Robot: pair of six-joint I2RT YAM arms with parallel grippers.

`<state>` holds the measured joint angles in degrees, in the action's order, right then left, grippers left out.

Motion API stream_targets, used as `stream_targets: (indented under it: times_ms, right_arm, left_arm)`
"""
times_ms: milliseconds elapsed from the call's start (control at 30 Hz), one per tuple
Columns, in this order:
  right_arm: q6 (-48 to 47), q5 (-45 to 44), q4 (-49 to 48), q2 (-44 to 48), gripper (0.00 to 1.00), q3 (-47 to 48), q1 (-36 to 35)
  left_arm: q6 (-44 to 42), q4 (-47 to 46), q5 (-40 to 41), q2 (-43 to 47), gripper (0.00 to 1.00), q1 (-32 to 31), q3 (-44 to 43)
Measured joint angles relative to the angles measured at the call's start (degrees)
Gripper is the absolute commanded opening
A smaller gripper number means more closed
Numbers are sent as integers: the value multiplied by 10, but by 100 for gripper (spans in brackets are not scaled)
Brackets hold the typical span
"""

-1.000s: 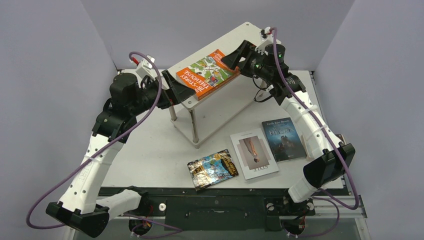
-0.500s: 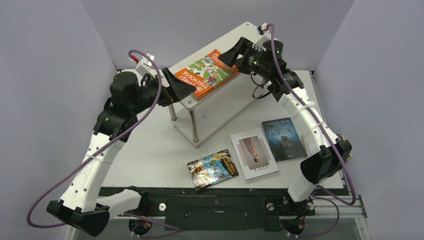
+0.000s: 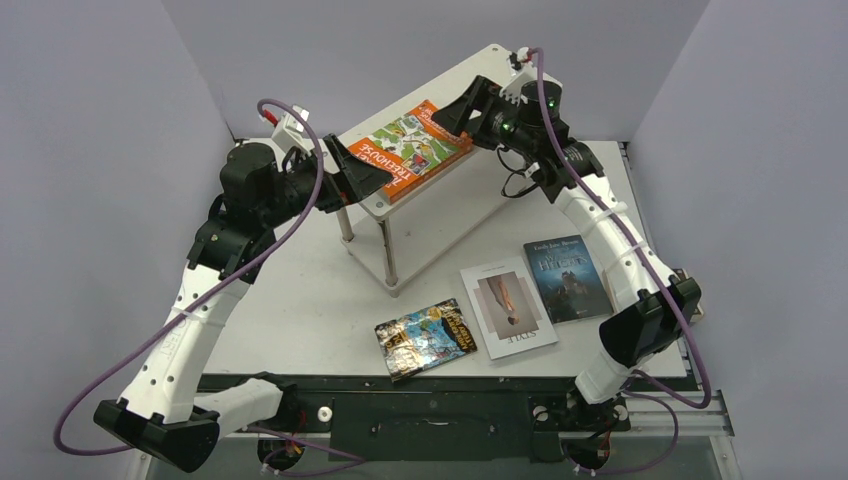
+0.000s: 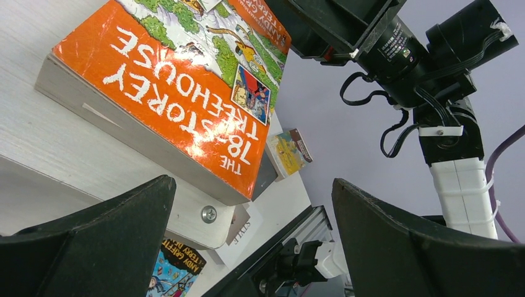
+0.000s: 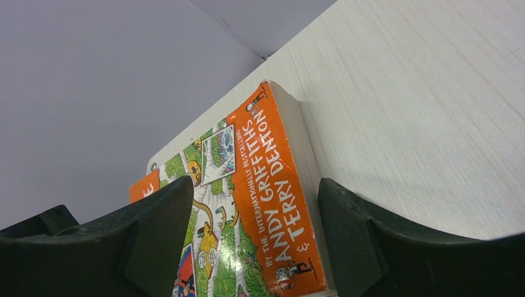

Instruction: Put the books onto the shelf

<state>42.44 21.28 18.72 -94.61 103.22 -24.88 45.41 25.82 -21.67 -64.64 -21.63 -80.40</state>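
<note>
The orange book [image 3: 410,145] lies flat on the top board of the white shelf [image 3: 470,75]. My left gripper [image 3: 355,170] is open at the book's near-left end, its jaws wide and holding nothing; its own view shows the orange cover [image 4: 186,93] just ahead of the left gripper [image 4: 251,182]. At the far-right end of the orange book [image 5: 272,210], my right gripper [image 3: 455,105] hovers open, and the right gripper [image 5: 255,181] has nothing clamped between its fingers. The comic book [image 3: 425,338], white book [image 3: 508,307] and dark blue book [image 3: 567,278] lie on the table.
A small yellow-teal book [image 4: 289,151] shows beyond the shelf corner in the left wrist view. The shelf's silver legs [image 3: 385,250] stand on the table left of the loose books. Grey walls enclose the table on three sides.
The right gripper has moved a little left over the book's far end. My left gripper has edged closer to the near end. The orange book has barely shifted.
</note>
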Motion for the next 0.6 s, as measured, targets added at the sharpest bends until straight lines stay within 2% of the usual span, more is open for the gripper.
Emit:
stream_targets:
  times_ms: [267, 500, 600]
  right_arm:
    - [1, -66, -16, 47, 75, -65, 13]
    - [24, -115, -77, 219, 75, -212, 124]
    - [16, -141, -84, 295, 75, -256, 132]
  left_arm:
    - [-28, 29, 46, 10, 96, 0, 0]
    - [-90, 102, 132, 52, 96, 4, -42]
    - [-115, 125, 162, 82, 96, 6, -49]
